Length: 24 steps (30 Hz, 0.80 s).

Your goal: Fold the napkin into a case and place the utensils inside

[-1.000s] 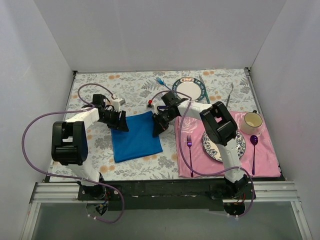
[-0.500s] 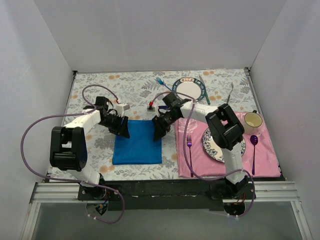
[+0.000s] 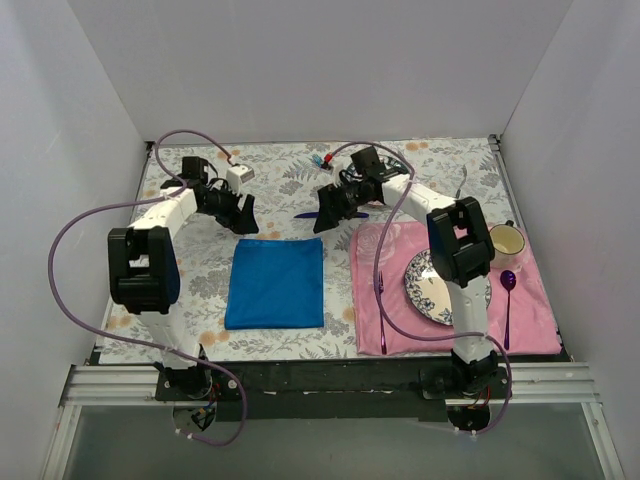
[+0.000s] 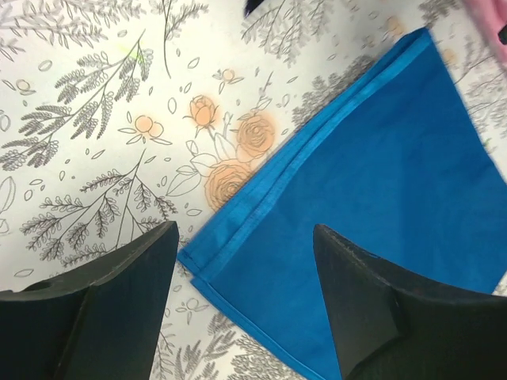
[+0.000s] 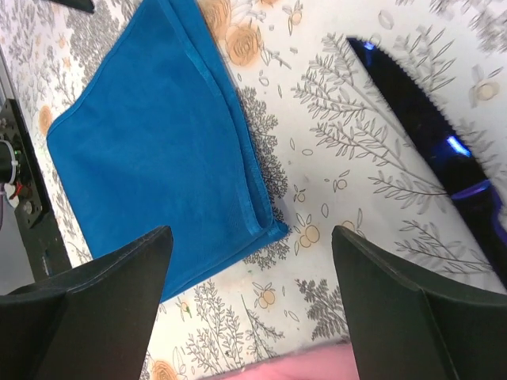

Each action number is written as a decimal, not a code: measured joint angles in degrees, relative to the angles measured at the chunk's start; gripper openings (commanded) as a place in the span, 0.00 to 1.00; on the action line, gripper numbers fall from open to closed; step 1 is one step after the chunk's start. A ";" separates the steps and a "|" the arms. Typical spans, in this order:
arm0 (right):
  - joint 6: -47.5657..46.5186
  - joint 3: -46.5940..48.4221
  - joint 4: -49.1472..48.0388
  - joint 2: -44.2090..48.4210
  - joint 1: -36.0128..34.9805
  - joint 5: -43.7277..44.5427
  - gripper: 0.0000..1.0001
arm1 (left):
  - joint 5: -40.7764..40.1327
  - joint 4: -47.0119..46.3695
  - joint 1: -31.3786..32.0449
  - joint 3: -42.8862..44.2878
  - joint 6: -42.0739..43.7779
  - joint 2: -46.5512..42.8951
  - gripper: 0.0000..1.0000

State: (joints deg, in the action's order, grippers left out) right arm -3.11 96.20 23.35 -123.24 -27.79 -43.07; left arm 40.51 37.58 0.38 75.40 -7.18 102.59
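bright even light, soft shadows

The blue napkin (image 4: 380,174) lies flat on the flowery tablecloth (image 4: 95,119), folded so its long edge shows two layers (one just inside the other). The left gripper (image 4: 244,237) has its two black fingers (image 4: 119,317) wide apart, holding nothing, and the napkin's corner shows in the gap. A bit of pink mat (image 4: 493,12) peeks in top right.
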 measured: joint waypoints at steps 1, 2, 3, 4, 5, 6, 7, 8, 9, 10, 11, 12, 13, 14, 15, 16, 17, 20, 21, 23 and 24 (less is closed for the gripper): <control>0.31 0.04 -0.09 -0.70 -0.15 -0.11 0.88 | -0.26 -0.13 0.00 0.28 0.83 1.31 0.69; 0.70 0.04 -0.07 -1.66 -0.37 -0.24 0.88 | -0.52 -0.20 0.00 0.46 1.60 2.47 0.69; 1.09 0.04 -0.02 -2.56 -0.50 -0.46 0.87 | -0.74 -0.24 0.00 0.46 2.29 3.41 0.68; 1.44 0.04 -0.02 -3.56 -0.76 -0.66 0.87 | -0.92 -0.22 0.00 0.46 2.84 4.15 0.68; 1.86 -0.02 0.04 -4.26 -0.92 -0.72 0.86 | -1.09 -0.26 0.00 0.46 3.30 4.76 0.68; 2.16 -0.13 0.07 -4.68 -1.03 -0.79 0.85 | -1.20 -0.26 0.00 0.46 3.65 5.14 0.68; 2.62 -0.48 0.04 -5.03 -1.11 -0.83 0.83 | -1.29 -0.26 0.00 0.46 3.89 5.38 0.68; 2.99 -0.63 0.15 -5.16 -1.11 -1.25 0.82 | -1.33 -0.31 0.00 0.46 4.07 5.46 0.68; 3.32 -0.70 0.04 -5.18 -1.09 -1.33 0.81 | -1.36 -0.33 0.00 0.46 4.22 5.46 0.68; 3.58 -0.76 -0.02 -5.18 -1.09 -1.66 0.76 | -1.36 -0.46 0.00 0.46 4.24 5.46 0.68; 4.04 -0.81 -0.13 -5.20 -1.09 -1.90 0.74 | -1.38 -0.66 0.00 0.46 4.22 5.46 0.67; 4.52 -0.87 -0.55 -5.42 -1.09 -2.34 0.72 | -1.55 -0.83 0.00 0.46 4.17 5.46 0.67; 4.79 -0.90 -0.87 -5.62 -1.09 -2.64 0.66 | -1.60 -0.85 0.00 0.44 4.13 5.46 0.67; 5.22 -0.96 -1.18 -5.90 -1.09 -3.02 0.65 | -1.60 -0.96 0.00 0.44 4.00 5.46 0.67; 5.81 -1.14 -1.46 -6.27 -1.09 -3.54 0.63 | -1.62 -1.22 0.00 0.42 3.89 5.46 0.67; 6.27 -1.29 -1.60 -6.60 -1.09 -4.09 0.63 | -1.62 -1.51 0.00 0.33 3.74 5.46 0.67; 6.73 -1.42 -1.84 -6.82 -1.09 -4.76 0.61 | -1.62 -1.77 0.00 0.24 3.54 5.44 0.67; 8.04 -2.21 -2.89 -6.99 -1.09 -5.77 0.57 | -1.66 -2.23 0.00 -0.31 3.10 5.35 0.67; 8.46 -2.54 -3.10 -6.99 -1.07 -6.16 0.55 | -1.68 -2.29 0.00 -0.57 2.93 5.27 0.67; 9.29 -3.23 -3.87 -6.99 -0.98 -6.58 0.48 | -1.73 -2.43 0.00 -1.11 2.67 4.92 0.66; 9.55 -3.41 -4.02 -6.99 -0.96 -6.64 0.46 | -1.77 -2.64 0.00 -1.49 2.43 4.59 0.67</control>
State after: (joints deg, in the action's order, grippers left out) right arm 6.44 92.79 19.33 -130.23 -28.75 -49.71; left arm 38.74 34.94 0.38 73.91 -4.75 107.18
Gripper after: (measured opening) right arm 0.520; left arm 0.668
